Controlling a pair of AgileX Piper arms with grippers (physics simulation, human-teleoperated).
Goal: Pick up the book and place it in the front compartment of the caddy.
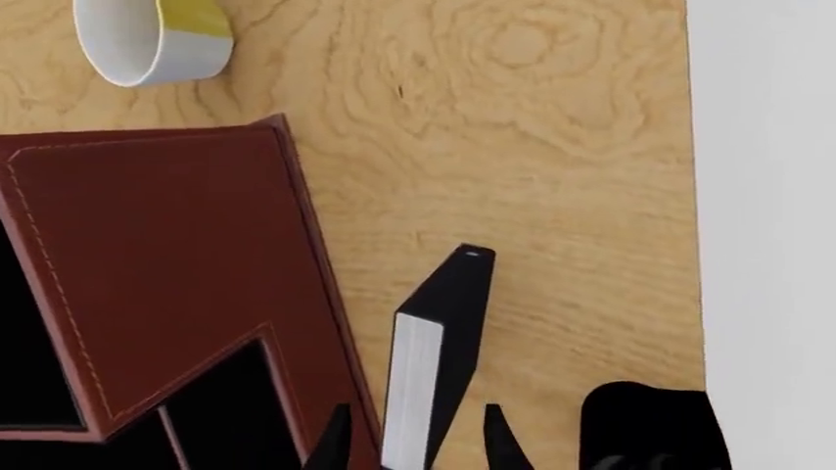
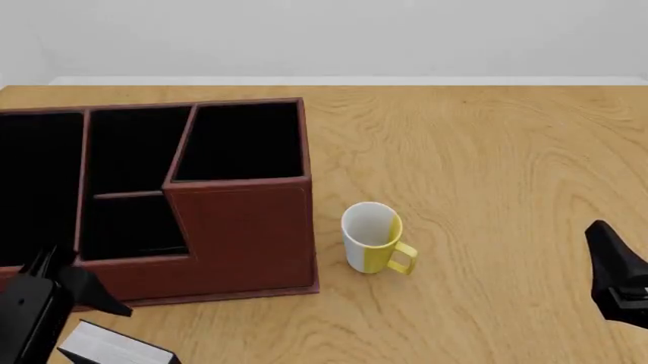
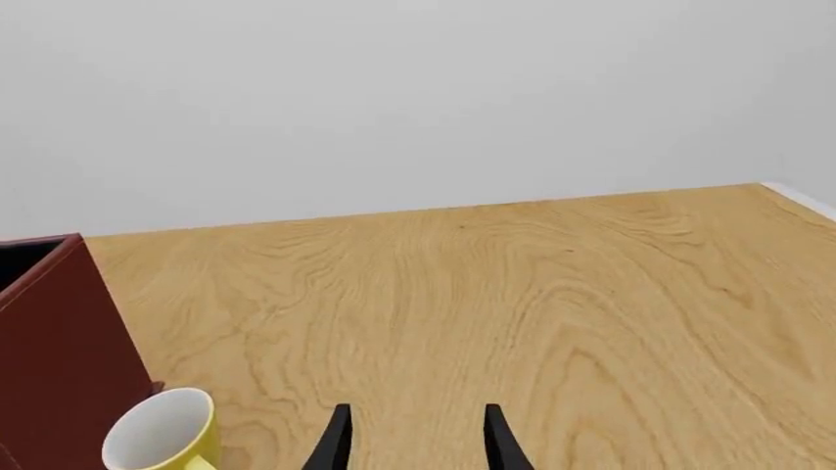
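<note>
left claw [image 1: 415,436]: fingers astride book [image 1: 432,372], no squeeze visible
right claw [image 3: 415,436]: parted, empty
tip: centre, then clamp the covers

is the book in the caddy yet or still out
Still out. The book sits between the left pincer's fingers beside the caddy's outer wall; whether it touches the table is unclear.

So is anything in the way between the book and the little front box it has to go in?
Only the caddy's own low outer wall. The book sits between the left end effector's fingers, just outside the front compartment.
</note>
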